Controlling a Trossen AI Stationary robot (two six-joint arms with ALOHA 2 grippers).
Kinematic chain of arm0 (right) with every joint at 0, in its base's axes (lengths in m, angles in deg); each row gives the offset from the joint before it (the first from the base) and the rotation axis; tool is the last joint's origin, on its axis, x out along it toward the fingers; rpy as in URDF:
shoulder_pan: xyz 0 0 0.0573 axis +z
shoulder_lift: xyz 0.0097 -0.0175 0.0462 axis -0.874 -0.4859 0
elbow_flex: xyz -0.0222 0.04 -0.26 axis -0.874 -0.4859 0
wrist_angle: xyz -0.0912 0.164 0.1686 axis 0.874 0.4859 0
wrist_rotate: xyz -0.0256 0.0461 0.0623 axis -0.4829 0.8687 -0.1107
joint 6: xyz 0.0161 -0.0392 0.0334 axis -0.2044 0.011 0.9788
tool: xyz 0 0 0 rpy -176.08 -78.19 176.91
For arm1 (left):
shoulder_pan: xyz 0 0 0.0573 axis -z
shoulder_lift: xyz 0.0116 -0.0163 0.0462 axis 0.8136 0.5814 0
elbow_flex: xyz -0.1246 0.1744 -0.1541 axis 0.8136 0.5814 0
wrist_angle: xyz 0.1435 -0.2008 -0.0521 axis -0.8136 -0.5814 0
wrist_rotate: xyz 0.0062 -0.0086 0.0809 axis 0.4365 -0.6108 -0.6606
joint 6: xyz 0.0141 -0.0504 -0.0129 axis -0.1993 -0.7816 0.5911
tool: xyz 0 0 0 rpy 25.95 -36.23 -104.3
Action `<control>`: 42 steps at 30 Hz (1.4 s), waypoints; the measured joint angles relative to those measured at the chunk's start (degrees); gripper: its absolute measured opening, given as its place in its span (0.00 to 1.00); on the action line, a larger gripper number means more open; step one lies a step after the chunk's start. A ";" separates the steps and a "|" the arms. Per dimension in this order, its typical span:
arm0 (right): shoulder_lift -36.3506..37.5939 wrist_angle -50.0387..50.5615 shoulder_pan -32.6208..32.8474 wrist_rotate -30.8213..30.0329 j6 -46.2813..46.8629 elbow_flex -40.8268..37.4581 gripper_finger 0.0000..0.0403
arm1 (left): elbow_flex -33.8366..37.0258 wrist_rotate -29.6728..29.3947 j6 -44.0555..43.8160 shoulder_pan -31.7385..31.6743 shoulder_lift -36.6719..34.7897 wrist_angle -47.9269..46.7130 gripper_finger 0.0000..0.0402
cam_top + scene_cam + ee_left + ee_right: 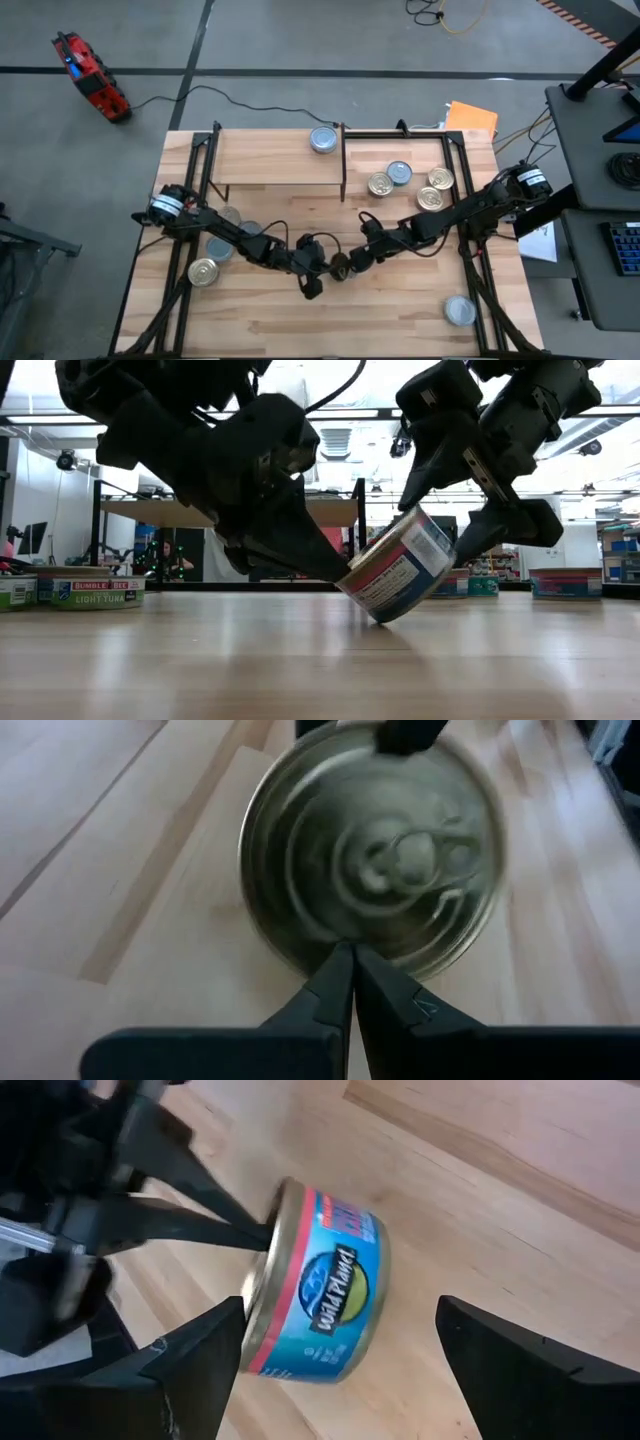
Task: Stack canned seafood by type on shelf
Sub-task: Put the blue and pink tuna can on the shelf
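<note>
A tin of canned seafood [400, 572] with a blue and red label and a ringed metal lid [370, 850] stands tilted on its lower rim at the table's middle, lid facing my left gripper. My left gripper [352, 948] is shut, its tips at the lid. My right gripper [340, 1320] is open around the tin, one finger [200, 1355] by the lid rim, the other [480, 1345] apart from the tin's bottom. The shelf [270, 160] at the far side bears one silver-lidded tin [323, 139]. My left gripper touches the tin's lid near its lower edge [345, 935] with the tips of its shut fingers [330, 568], slanting down from the table's left. The tin is tilted, its lower rim [385, 620] on the tabletop. My right gripper's finger stands close by the lid rim [250, 1330]; I cannot tell whether it touches.
Several tins with golden and silver lids [410, 185] lie on the table right of the shelf's dark upright panel [343, 160]. A golden-lidded tin [203, 271] and others lie under my left arm. A silver-lidded tin [459, 310] sits near the right front corner.
</note>
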State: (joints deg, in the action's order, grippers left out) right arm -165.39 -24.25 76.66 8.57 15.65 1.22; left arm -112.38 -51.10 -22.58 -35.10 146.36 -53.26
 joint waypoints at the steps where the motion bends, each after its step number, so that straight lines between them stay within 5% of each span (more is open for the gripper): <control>1: 0.00 -0.18 -0.02 -0.02 0.00 0.02 0.78 | 0.03 0.05 -0.05 -0.01 0.00 -0.07 0.00; 42: -6.19 -11.22 -0.13 1.01 6.78 0.06 0.79 | 0.17 -0.90 0.50 -0.04 0.13 2.61 0.00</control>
State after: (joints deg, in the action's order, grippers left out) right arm -171.58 -35.47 76.52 9.58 22.44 1.29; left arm -112.20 -52.00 -22.08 -35.14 146.49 -50.65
